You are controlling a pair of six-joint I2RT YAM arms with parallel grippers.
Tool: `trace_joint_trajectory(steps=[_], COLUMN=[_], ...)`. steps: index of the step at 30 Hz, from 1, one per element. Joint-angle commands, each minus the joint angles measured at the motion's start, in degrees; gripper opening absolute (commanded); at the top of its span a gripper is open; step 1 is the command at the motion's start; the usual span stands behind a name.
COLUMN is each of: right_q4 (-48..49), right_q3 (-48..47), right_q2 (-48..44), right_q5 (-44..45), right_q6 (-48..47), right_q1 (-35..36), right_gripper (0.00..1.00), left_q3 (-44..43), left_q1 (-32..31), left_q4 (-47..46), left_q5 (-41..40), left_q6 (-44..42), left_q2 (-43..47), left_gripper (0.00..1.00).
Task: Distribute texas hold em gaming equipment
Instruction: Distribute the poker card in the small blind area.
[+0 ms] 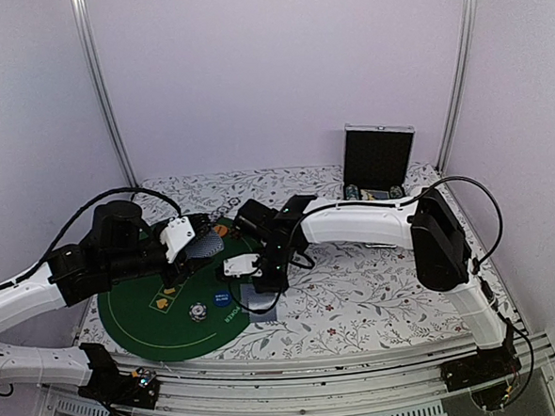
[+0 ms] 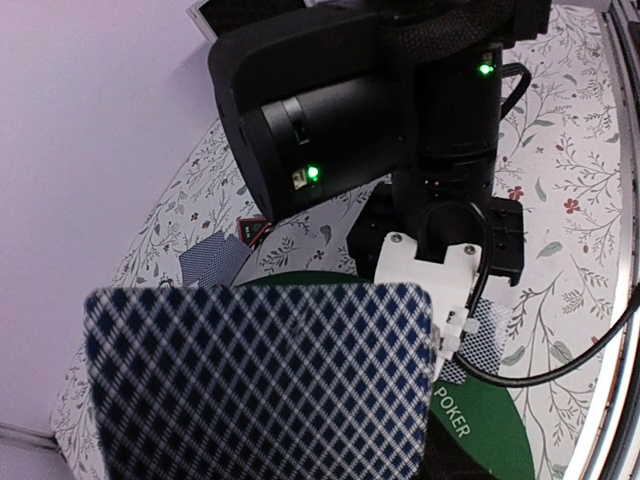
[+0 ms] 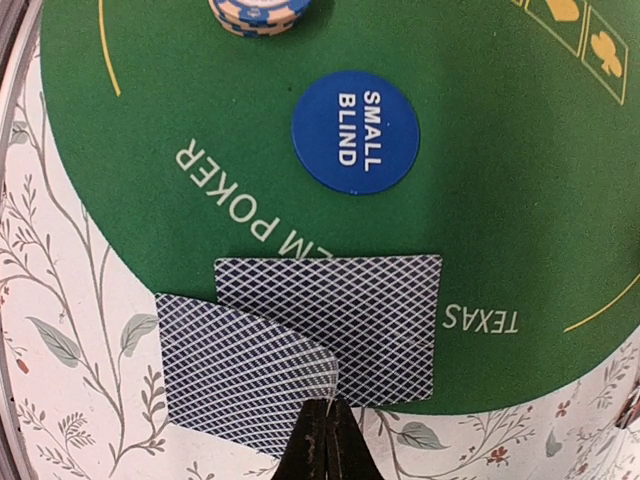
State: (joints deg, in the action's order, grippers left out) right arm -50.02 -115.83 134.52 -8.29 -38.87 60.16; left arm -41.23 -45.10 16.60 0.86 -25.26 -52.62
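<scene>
Card (image 2: pixel 260 380) in left gripper (image 1: pixel 200 243), right gripper (image 3: pixel 323 425) closed

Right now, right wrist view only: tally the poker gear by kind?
playing cards: 2, overlapping
blue Small Blind disc: 1
chip stack: 1, cut off by the frame edge, chips in it not countable
Total: 4
</scene>
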Motion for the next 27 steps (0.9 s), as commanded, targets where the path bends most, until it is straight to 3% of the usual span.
trace_joint_trajectory(steps=[1,27], right_q4=[2.1,9.8], right_q3=[0.1,0.6], right_q2=[-3.8,-0.5], right_q5=[3.7,13.8], right_q6=[-4.7,-10.8], right_q1=[1.3,3.4], right_gripper=[0.02,0.04], left_q3=[0.7,0.8], left_q1=[0.4,0.5], left_q4=[-1.4,-1.4], left_q5=[0.6,0.5], left_q6=[0.0,-0.1], left_q2=[0.5,0.9], left_gripper=[0.49,0.49])
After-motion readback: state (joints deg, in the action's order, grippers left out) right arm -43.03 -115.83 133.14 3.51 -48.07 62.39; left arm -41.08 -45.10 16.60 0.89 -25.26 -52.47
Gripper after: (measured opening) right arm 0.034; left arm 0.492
